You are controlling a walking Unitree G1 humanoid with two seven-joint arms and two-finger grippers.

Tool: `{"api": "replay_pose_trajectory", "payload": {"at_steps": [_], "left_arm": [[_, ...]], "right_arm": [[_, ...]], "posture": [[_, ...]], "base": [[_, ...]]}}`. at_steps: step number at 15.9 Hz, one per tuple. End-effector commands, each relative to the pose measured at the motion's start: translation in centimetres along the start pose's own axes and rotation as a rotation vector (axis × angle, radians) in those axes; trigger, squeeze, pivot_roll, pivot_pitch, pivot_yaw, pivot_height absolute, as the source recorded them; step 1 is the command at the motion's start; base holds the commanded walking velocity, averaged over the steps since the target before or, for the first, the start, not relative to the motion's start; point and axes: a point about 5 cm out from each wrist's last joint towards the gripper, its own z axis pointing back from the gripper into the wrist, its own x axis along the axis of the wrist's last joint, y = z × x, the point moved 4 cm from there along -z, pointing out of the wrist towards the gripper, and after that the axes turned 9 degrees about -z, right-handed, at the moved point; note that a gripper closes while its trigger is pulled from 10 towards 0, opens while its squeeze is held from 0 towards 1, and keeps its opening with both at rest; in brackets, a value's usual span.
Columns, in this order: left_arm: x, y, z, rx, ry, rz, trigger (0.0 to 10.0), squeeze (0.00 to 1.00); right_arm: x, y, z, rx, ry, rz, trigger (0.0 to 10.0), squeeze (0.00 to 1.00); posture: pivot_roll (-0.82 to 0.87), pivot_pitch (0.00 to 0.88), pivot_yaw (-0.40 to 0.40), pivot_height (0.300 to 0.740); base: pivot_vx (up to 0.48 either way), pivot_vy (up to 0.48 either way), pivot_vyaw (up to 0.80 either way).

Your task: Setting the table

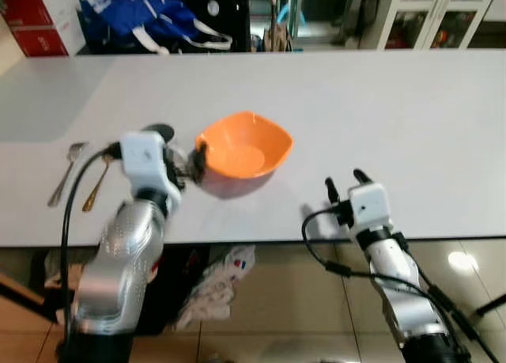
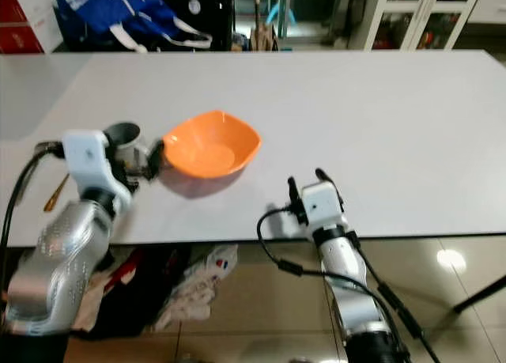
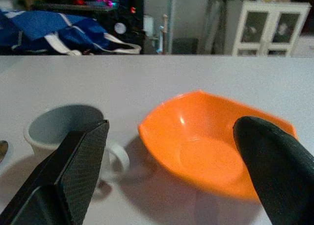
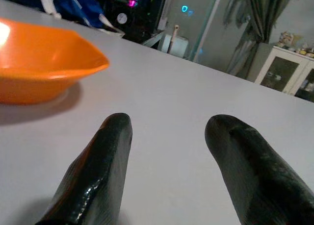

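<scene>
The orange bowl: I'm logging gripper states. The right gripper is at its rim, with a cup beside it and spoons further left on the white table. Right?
Not quite: the left gripper is at the orange bowl's rim, as the left eye view shows. The right gripper hovers open, apart from it. The cup beside it, the spoons and the white table are as you said.

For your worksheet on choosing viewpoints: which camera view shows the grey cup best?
The left wrist view: the grey cup shows its rim, hollow and handle beside the orange bowl, part-covered by a finger of the left gripper. Both eye views show only part of it behind the left wrist.
</scene>
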Motion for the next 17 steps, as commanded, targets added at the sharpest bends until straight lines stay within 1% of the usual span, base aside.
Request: {"api": "replay_pose_trajectory", "payload": {"at_steps": [1,2,3,4,5,6,8,9,10,11,12,13,17], "left_arm": [[-0.3,0.1,0.7,-0.013,-0.006,-0.069,10.0,0.0],[-0.8,0.4,1.3,-0.016,-0.016,-0.124,10.0,0.0],[-4.0,1.0,2.3,-0.004,0.032,-0.217,10.0,0.0],[-4.8,1.1,2.5,-0.005,0.046,-0.238,10.0,0.0],[-6.6,1.4,3.3,0.019,0.074,-0.249,10.0,0.0],[-6.8,1.9,3.6,0.059,0.073,-0.253,10.0,0.0],[-6.8,2.7,3.9,0.122,0.053,-0.269,10.0,0.0],[-7.0,2.7,3.6,0.144,0.081,-0.192,10.0,0.0],[-6.9,2.7,3.2,0.158,0.088,-0.132,10.0,0.0],[-6.2,2.4,2.6,0.149,0.067,-0.081,10.0,0.0],[-5.6,2.3,2.3,0.148,0.055,-0.052,10.0,0.0],[-5.3,2.2,2.3,0.15,0.045,-0.056,10.0,0.0],[-5.1,1.7,2.6,0.152,0.046,-0.037,10.0,0.0]], "right_arm": [[0.2,-0.8,-0.1,-0.035,-0.006,-0.044,10.0,0.0],[0.4,-1.0,0.0,-0.042,-0.016,-0.066,10.0,0.0],[0.3,-1.1,0.1,-0.057,-0.026,-0.118,10.0,0.0],[0.4,-1.1,0.1,-0.06,-0.029,-0.134,10.0,0.0],[0.8,-0.9,0.2,-0.048,-0.059,-0.182,10.0,0.0],[0.8,-0.9,0.2,-0.045,-0.063,-0.2,10.0,0.0],[-0.2,-1.2,0.4,-0.066,-0.03,-0.227,10.0,0.0],[-0.6,-1.1,0.5,-0.063,-0.008,-0.214,10.0,0.0],[-0.9,-1.0,0.5,-0.055,0.008,-0.201,10.0,0.0],[-1.2,-0.6,0.5,-0.037,0.027,-0.194,10.0,0.0],[-1.3,-0.3,0.4,-0.017,0.035,-0.185,10.0,0.0],[-1.3,0.0,0.4,0.007,0.038,-0.178,10.0,0.0],[-1.4,0.2,0.3,0.027,0.048,-0.187,10.0,0.0]], "posture": [[-0.1,0.0,0.07,0.74],[-0.1,0.0,0.07,0.74],[-0.1,0.0,0.072,0.74],[-0.1,0.0,0.072,0.74],[-0.11,0.0,0.076,0.74],[-0.11,0.0,0.075,0.74],[-0.11,0.0,0.074,0.74],[-0.1,0.0,0.07,0.74],[-0.1,0.0,0.068,0.74],[-0.09,0.0,0.06,0.74],[-0.09,0.0,0.059,0.74],[-0.08,0.0,0.056,0.74],[-0.08,0.0,0.045,0.74]], "base": [[0.0,0.0,0.0],[0.0,0.0,0.0],[0.0,0.0,0.0],[0.0,0.0,0.0],[0.0,0.0,0.0],[0.0,0.0,0.0],[0.0,0.0,0.0],[0.0,0.0,0.0],[0.0,0.0,0.0],[0.0,0.0,0.0],[0.0,0.0,0.0],[0.0,0.0,0.0],[0.0,0.0,0.0]]}}
